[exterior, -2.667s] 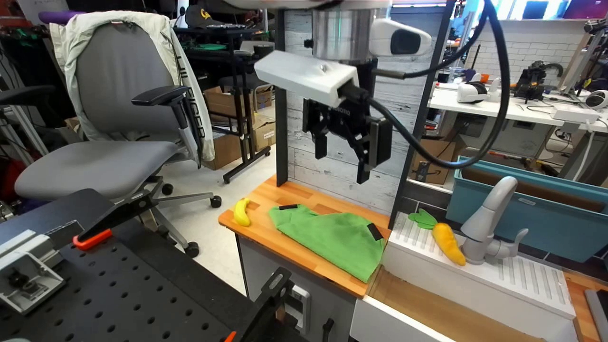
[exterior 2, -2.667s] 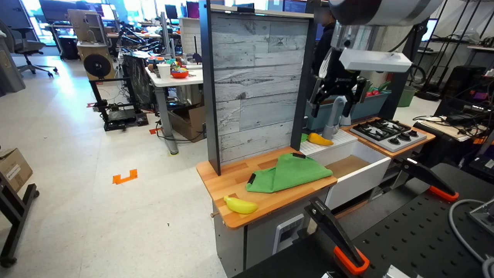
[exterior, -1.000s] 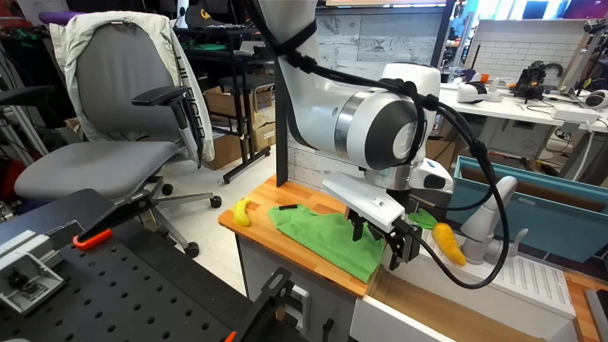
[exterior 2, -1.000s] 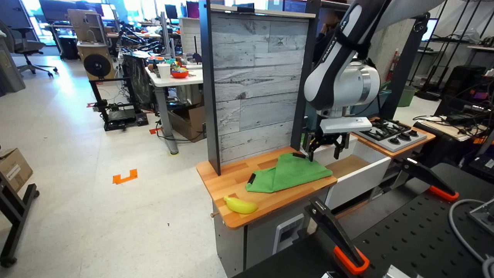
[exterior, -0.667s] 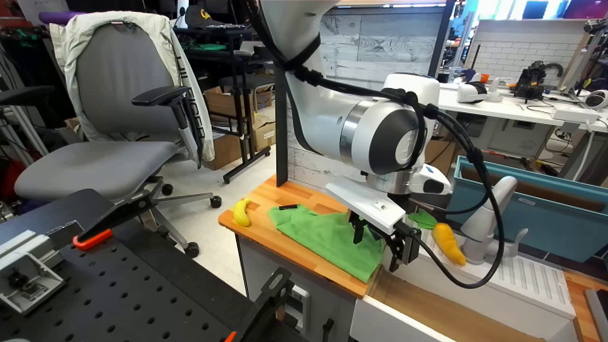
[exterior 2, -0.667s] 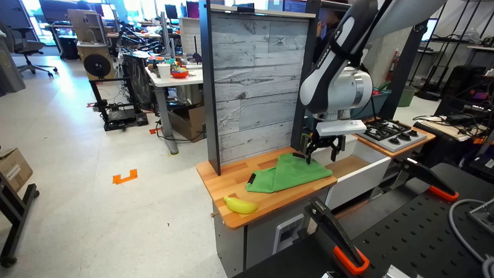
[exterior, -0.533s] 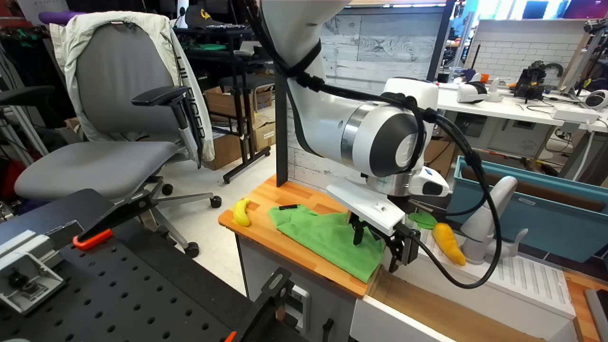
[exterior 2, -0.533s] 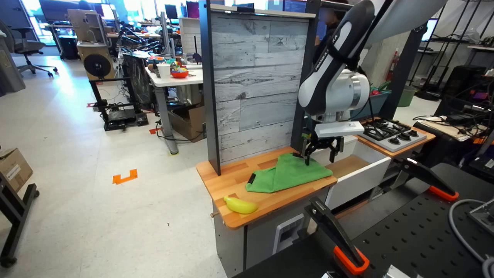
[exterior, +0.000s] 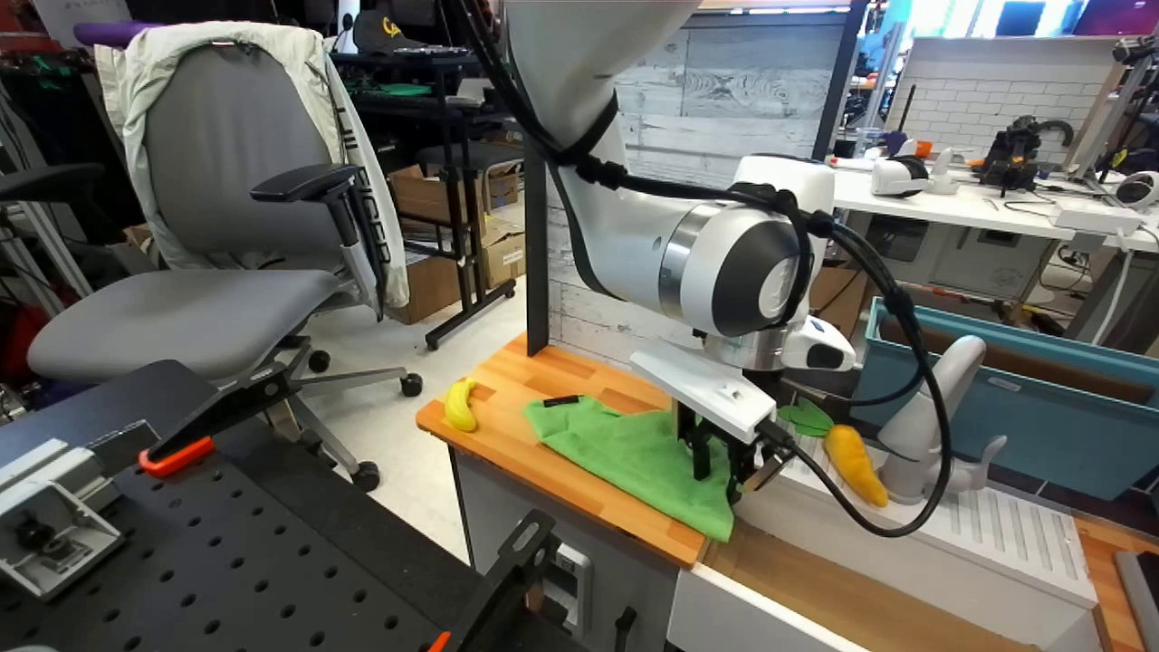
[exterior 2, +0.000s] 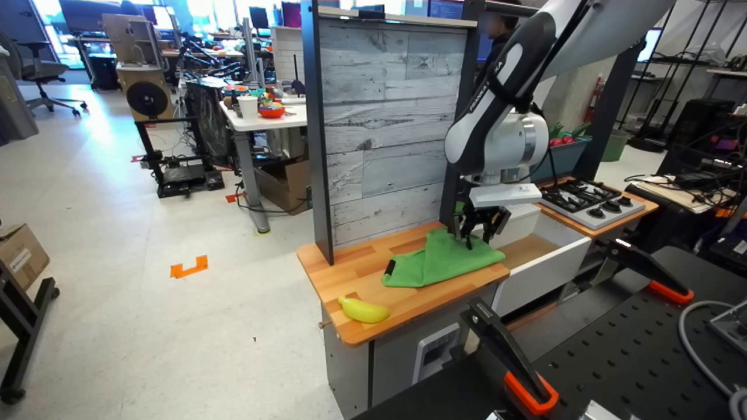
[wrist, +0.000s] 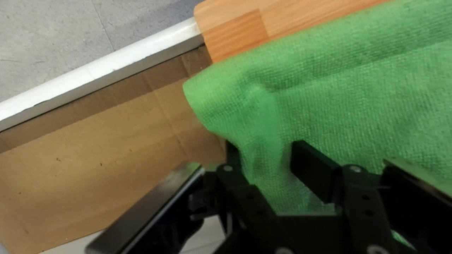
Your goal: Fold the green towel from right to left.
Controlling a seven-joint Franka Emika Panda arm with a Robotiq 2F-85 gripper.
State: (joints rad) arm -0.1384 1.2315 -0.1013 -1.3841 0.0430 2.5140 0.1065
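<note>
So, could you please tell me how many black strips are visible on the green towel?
1 black strip, at the end of the green towel nearest the banana; others may be hidden by the gripper.

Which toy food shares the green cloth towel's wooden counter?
The curved yellow toy banana, lying apart from the towel; the tapered orange toy carrot lies on the white ridged drainboard.

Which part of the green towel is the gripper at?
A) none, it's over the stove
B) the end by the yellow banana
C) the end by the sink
C: in both exterior views the gripper is down at the sink end of the green towel, away from the yellow banana.
</note>
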